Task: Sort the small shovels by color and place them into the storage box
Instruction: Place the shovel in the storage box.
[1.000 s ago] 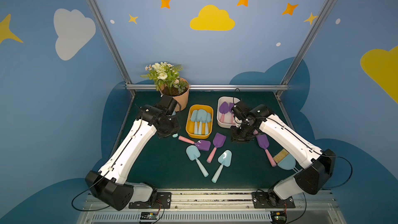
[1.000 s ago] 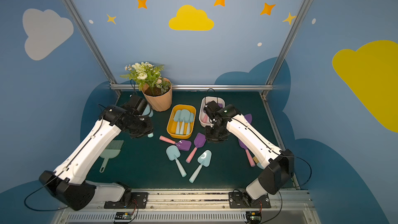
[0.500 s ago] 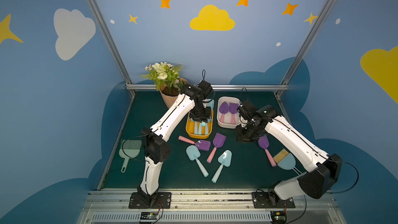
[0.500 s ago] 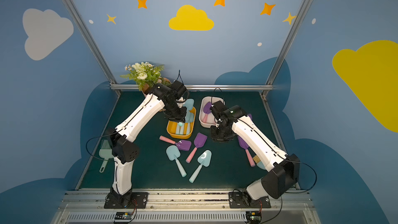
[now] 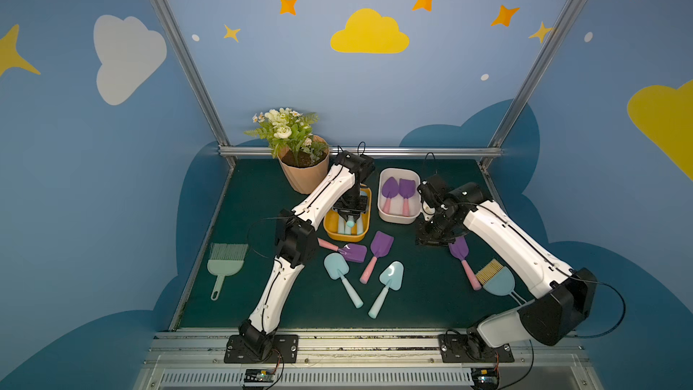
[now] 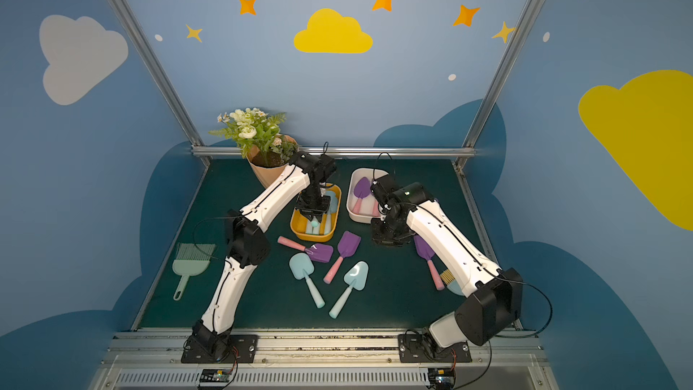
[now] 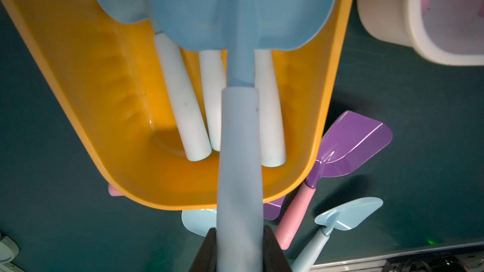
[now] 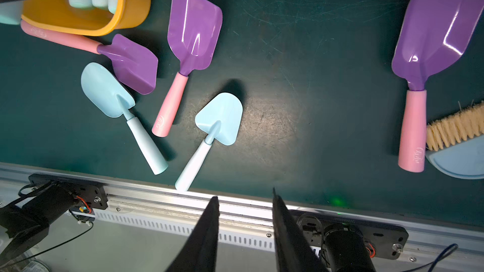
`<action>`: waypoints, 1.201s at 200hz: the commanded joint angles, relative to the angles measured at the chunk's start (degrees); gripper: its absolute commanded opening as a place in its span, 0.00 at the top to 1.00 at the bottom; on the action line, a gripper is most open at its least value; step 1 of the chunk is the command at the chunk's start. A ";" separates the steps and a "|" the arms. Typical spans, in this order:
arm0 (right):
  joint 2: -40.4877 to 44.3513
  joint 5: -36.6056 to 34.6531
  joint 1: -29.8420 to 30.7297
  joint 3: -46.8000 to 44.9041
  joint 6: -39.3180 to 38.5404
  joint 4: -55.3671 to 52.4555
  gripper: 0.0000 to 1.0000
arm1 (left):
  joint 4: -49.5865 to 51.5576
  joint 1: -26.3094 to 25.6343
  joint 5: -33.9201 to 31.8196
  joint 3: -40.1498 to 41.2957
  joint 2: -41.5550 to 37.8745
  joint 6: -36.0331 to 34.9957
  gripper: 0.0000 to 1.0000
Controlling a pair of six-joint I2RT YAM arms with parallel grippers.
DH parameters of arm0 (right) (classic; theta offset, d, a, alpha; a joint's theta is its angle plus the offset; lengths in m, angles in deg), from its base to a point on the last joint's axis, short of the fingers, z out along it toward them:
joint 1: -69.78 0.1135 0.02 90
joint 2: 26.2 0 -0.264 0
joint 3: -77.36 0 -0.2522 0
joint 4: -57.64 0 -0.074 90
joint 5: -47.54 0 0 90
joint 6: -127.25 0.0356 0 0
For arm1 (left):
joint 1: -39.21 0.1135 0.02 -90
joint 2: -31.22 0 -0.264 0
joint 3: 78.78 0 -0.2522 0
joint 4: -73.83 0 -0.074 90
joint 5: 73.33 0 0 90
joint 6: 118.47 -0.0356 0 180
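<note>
Three light blue plastic shovels (image 7: 183, 105) lie in the yellow plastic box (image 7: 78, 74) near the green table's (image 5: 412, 305) far edge, with four loose shovels (image 5: 381, 243) just before it. The left gripper (image 7: 239, 230), arm arched over the box, clamps another blue shovel (image 7: 241, 22) by its handle; the right gripper (image 8: 245, 194) hovers narrowly parted, empty.

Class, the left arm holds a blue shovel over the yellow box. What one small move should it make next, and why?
Probably lower the blue shovel slightly and open the left gripper to release it. The gripper is shut on its pale handle, the blade hangs over the yellow box, and three blue shovels lie inside it, so the colour and the place seem right.
</note>
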 commanded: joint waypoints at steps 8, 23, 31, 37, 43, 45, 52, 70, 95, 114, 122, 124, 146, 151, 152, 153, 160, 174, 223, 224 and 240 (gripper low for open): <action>-0.73 -0.10 -0.50 -0.04 -0.94 -1.09 0.65 | 0.98 1.09 -1.83 -1.53 -0.02 0.89 0.97; -1.05 -0.01 -0.65 0.13 -1.11 -1.12 0.65 | 0.92 1.38 -2.18 -1.58 0.59 0.93 0.97; -1.12 -0.01 -0.65 0.21 -1.13 -1.15 0.65 | 0.87 1.46 -2.43 -1.57 1.00 0.83 0.97; -1.15 -0.06 -0.74 0.20 -1.21 -1.12 0.65 | 0.83 1.53 -2.38 -1.57 1.22 0.81 0.97; -1.12 -0.05 -0.74 0.17 -1.21 -1.17 0.65 | 0.62 1.55 -2.37 -1.58 1.38 0.74 0.97; -1.09 -0.02 -0.74 0.17 -1.22 -1.15 0.65 | 0.58 1.55 -2.37 -1.58 1.42 0.72 0.97; -1.22 -0.01 -0.79 0.18 -1.30 -1.12 0.65 | 0.27 1.55 -2.24 -1.58 1.66 0.70 0.97; -1.30 -0.01 -0.92 0.07 -1.39 -1.11 0.65 | -0.86 1.55 -1.64 -1.57 1.79 0.62 0.97; -1.20 -0.01 -1.18 -0.04 -1.56 -1.16 0.65 | -1.68 1.55 -1.14 -1.79 2.44 0.62 0.97; -1.19 0.07 -1.44 -0.11 -1.64 -1.13 0.65 | -1.90 1.45 -1.22 -1.84 2.92 0.79 0.97; -1.22 0.08 -1.47 -0.13 -1.75 -1.09 0.65 | -2.03 1.46 -1.27 -1.84 3.16 0.79 0.97; -1.22 0.03 -1.52 -0.17 -1.75 -1.11 0.65 | -2.13 1.46 -1.30 -1.84 3.14 0.73 0.97; -1.26 0.25 -1.62 -0.22 -1.90 -1.14 0.65 | -2.68 1.38 -1.66 -1.93 3.62 0.73 0.97; -1.39 0.26 -1.71 -0.21 -1.98 -1.16 0.65 | -2.84 1.38 -1.75 -1.88 3.80 0.84 0.97; -1.37 0.26 -1.71 -0.24 -2.00 -1.17 0.65 | -2.85 1.38 -1.75 -1.86 3.85 0.86 0.97; -1.40 0.30 -1.71 -0.26 -2.00 -1.13 0.65 | -2.86 1.38 -1.75 -1.85 3.88 0.88 0.97; -1.50 0.38 -1.71 -0.27 -1.99 -1.08 0.65 | -3.08 1.38 -1.67 -1.92 4.13 0.92 0.97; -1.77 0.46 -1.71 -0.22 -2.10 -1.11 0.65 | -3.61 1.38 -1.58 -1.90 4.52 1.13 0.97; -1.82 0.60 -1.79 -0.26 -2.24 -1.07 0.65 | -5.41 1.11 -2.05 -1.93 6.04 1.46 0.97; -1.80 0.65 -1.80 -0.26 -2.21 -1.08 0.65 | -5.45 1.11 -2.07 -1.93 6.02 1.43 0.97; -1.70 0.62 -1.80 -0.29 -2.14 -1.04 0.65 | -5.86 0.94 -2.28 -1.91 6.49 1.55 0.97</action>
